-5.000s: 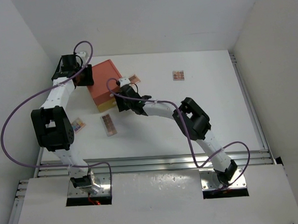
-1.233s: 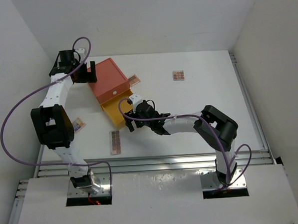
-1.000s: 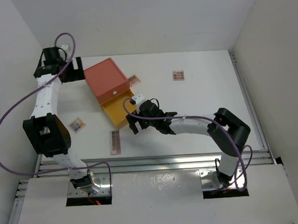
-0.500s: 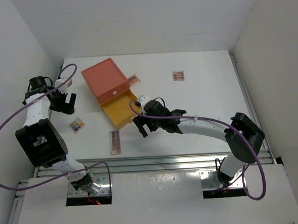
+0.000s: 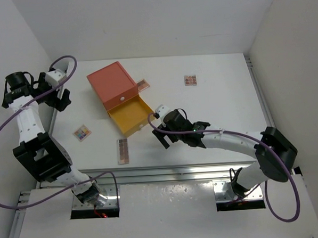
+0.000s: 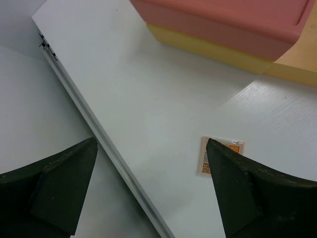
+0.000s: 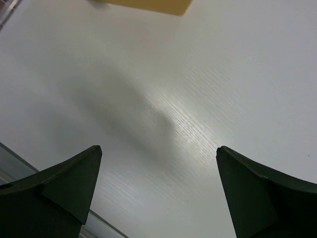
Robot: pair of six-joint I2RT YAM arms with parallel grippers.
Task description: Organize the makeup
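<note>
The left gripper [image 6: 152, 148] hung over the left edge of the table [image 5: 227, 104], toward the far side. Its fingers [image 6: 59, 186] were spread wide with nothing between them (in the wrist view the edge rail [image 6: 96, 134] ran slantwise through the gap). On the table near that left edge lay the multicoloured palette [image 5: 82, 133], flat, well nearer than the box; in the left wrist view one finger cut off its corner. At far left-centre sat the orange box [image 5: 112, 84], with its yellow drawer [image 5: 130, 115] pulled out toward the near right. Against the box's right side lay the small pink-brown palette [image 5: 142, 86], either touching the box or partly under it; which could not be told. At far centre-right the square palette [image 5: 190, 80] lay alone, well apart from everything else. Just nearward of the drawer's near corner, and not touching it, lay the long pink-brown palette [image 5: 122, 151], flat. Just right of the drawer's near-right corner, low over the table, was the right gripper [image 5: 163, 139]. Its fingers [image 7: 54, 188] were apart, with only bare table between them and nothing held. In the right wrist view only a blurred yellow corner of the drawer showed at the top edge.
</note>
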